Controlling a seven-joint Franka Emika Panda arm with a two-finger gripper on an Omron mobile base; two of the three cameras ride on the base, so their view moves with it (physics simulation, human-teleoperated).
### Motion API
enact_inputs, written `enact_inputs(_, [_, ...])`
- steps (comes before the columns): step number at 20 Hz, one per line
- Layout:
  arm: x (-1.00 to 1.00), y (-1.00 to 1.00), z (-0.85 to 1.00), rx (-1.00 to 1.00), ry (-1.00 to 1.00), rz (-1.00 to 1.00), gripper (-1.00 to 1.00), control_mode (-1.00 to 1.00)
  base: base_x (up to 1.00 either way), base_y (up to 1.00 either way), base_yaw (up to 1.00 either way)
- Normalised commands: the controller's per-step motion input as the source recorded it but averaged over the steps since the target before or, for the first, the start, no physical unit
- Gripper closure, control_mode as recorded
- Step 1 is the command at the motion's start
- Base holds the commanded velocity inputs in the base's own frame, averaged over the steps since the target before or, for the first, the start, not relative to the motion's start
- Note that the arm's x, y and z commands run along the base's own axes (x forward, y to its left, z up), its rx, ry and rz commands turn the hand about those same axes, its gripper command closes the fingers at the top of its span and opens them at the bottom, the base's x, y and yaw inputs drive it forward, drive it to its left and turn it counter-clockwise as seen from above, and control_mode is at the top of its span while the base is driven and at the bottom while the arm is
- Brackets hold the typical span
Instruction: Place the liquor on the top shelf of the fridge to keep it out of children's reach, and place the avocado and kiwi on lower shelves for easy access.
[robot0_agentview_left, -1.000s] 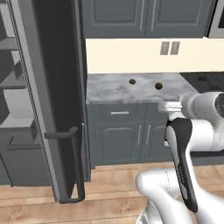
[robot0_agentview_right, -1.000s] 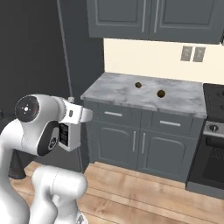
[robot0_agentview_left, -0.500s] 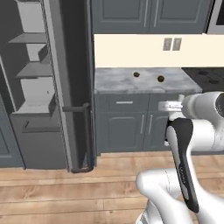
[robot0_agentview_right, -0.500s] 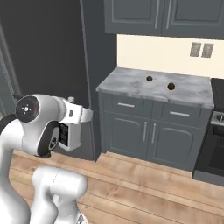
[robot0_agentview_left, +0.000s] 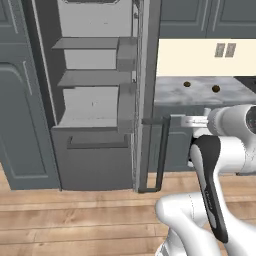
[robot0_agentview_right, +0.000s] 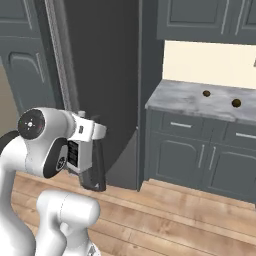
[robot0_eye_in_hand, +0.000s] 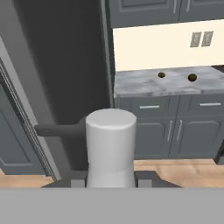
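Grey fridge (robot0_agentview_left: 90, 145), bare shelves (robot0_agentview_left: 87, 78)

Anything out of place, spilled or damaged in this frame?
Nothing spilled or broken. The fridge door stands open with its shelves bare. Two small dark fruits sit on the marble counter. The gripper has its jaws shut on a pale-capped bottle, upright.

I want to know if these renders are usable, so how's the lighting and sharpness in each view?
Left base view: even flat light, the fridge shelves readable, slightly soft. Right base view: the fridge door is a dark, near-featureless mass. Hand view: the liquor cap looms large and pale, the countertop behind stays clear.
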Motion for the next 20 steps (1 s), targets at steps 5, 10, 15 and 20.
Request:
enact_inputs(5, [0.0,0.0,0.0,0.0,0.0,0.0,1.0,1.0,-0.13,1.0,0.0])
enact_inputs(10, [0.0,0.0,0.0,0.0,0.0,0.0,1.0,1.0,-0.19,0.98,0.0])
enact_inputs(15, [0.0,0.0,0.0,0.0,0.0,0.0,1.0,1.0,-0.01,0.88,0.0])
enact_inputs(20, [0.0,0.0,0.0,0.0,0.0,0.0,1.0,1.0,0.35,0.2,-0.03])
